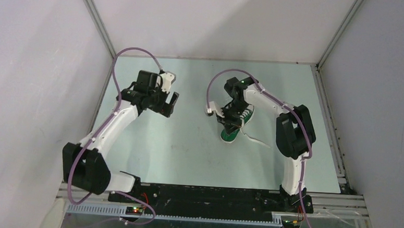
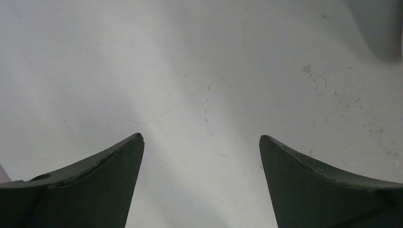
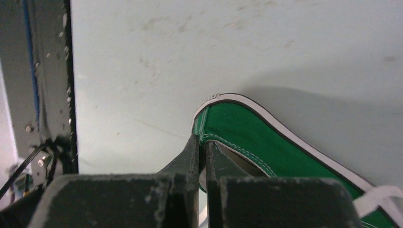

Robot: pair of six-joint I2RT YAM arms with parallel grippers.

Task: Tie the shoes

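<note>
Top external view shows the sneaker (image 1: pixel 231 135) lying right of centre on the pale surface (image 1: pixel 177 144), under the right arm's wrist, with one white lace (image 1: pixel 258 140) trailing loose toward the right. No knot or bow shows anywhere, so I judge the tying has barely begun: what is in hand looks like steadying or placing the shoe, and crossing, looping and pulling the laces tight are all left to do. In the right wrist view the right jaws are clenched almost flat together at the heel of the sneaker (image 3: pixel 247 142), apparently pinching the thin canvas rim there, one finger outside and one just inside the opening. The left jaws hang released and spread wide over bare surface, well apart from the shoe, their fingers (image 2: pixel 95 185) holding nothing. The upper is green woven canvas with a neat double row of white stitching along the collar; the sole edge is smooth white rubber with a thin dark stripe, curving round the heel. The lace (image 3: pixel 380 197) looks flat, soft and limp, likely to slip in a smooth grip. The fingers are dark, tapered and dusty; the surface is matte, scuffed and speckled with faint marks.
</note>
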